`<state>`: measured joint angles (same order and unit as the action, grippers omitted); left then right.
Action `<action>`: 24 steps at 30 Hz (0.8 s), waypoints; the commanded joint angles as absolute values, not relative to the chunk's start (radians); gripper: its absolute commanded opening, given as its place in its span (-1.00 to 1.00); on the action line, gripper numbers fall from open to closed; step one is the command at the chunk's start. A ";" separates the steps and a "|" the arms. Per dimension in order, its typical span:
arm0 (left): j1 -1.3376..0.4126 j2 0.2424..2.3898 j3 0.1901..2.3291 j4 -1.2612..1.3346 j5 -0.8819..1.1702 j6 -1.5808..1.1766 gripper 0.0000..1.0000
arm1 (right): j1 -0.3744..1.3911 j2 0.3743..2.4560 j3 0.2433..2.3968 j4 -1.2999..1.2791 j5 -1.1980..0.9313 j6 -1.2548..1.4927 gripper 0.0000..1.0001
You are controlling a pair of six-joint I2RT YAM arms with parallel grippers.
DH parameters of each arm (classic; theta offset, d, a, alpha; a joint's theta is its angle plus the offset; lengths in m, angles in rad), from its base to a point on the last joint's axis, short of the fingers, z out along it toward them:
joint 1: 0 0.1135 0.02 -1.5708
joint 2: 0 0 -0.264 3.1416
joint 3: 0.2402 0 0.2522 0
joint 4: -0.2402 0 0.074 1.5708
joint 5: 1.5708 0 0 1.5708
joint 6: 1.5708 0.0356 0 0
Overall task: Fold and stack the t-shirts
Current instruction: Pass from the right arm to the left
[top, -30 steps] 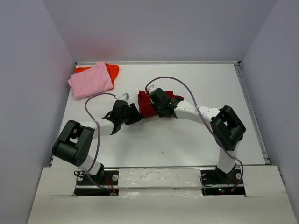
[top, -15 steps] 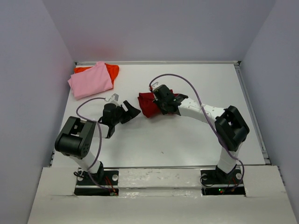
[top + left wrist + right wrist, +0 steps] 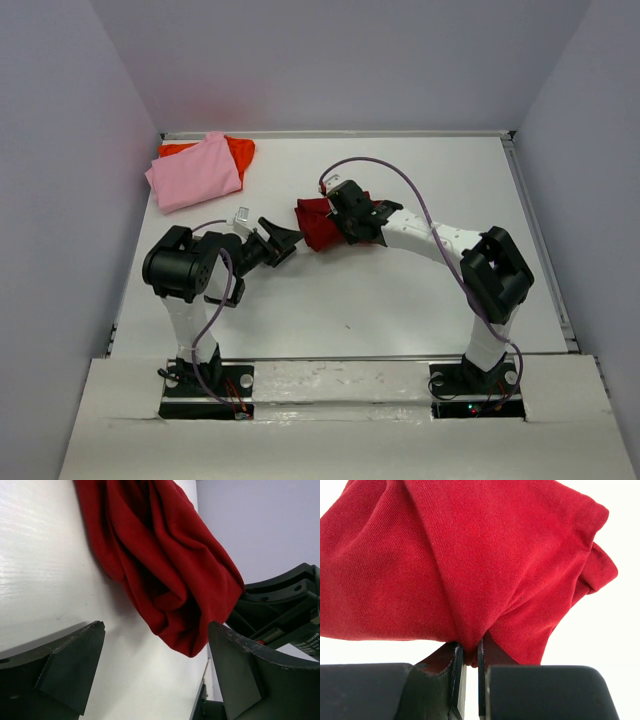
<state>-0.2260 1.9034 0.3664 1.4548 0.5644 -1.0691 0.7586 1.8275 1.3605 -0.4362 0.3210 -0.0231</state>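
The right gripper (image 3: 467, 655) has its two fingers squeezed nearly together on a fold of the dark red shirt (image 3: 460, 555), with just a thin ridge of cloth caught between them at the bottom centre of the right wrist view. From that pinch the cloth bunches upward and fills most of the frame, with a smaller lump poking out at the right edge.

From overhead, the red shirt sits as a crumpled heap a little above the middle of the frame on the white worktop (image 3: 380, 300). The right arm arches in from the lower right, and its gripper is on the right side of the heap.

The left gripper (image 3: 283, 240) is spread wide and has hold of nothing. It sits just to the left of the red shirt, close to it but not touching. In the left wrist view its fingers (image 3: 75, 665) show in the two lower corners, and the red cloth runs from the top of the frame down between them over bare worktop. Whether the lower tip of the cloth rests on the surface or hangs just off it, I cannot tell.

In the upper left corner of the overhead view the pink shirt (image 3: 195, 172) lies fairly flat on top of the orange shirt (image 3: 240, 150), which peeks out along its top and right edges. That pair is well apart from the red one.
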 commanded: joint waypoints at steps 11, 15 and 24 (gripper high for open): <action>-0.230 2.078 0.353 1.931 0.580 -1.255 0.98 | 0.750 1.798 1.402 -0.417 0.327 -0.037 -1.00; -0.232 2.129 0.402 1.942 0.563 -1.279 0.98 | 0.750 1.792 1.399 -0.417 0.330 -0.040 -1.00; -0.279 2.134 0.514 1.790 0.517 -1.261 0.98 | 0.750 1.789 1.385 -0.414 0.331 -0.044 -1.00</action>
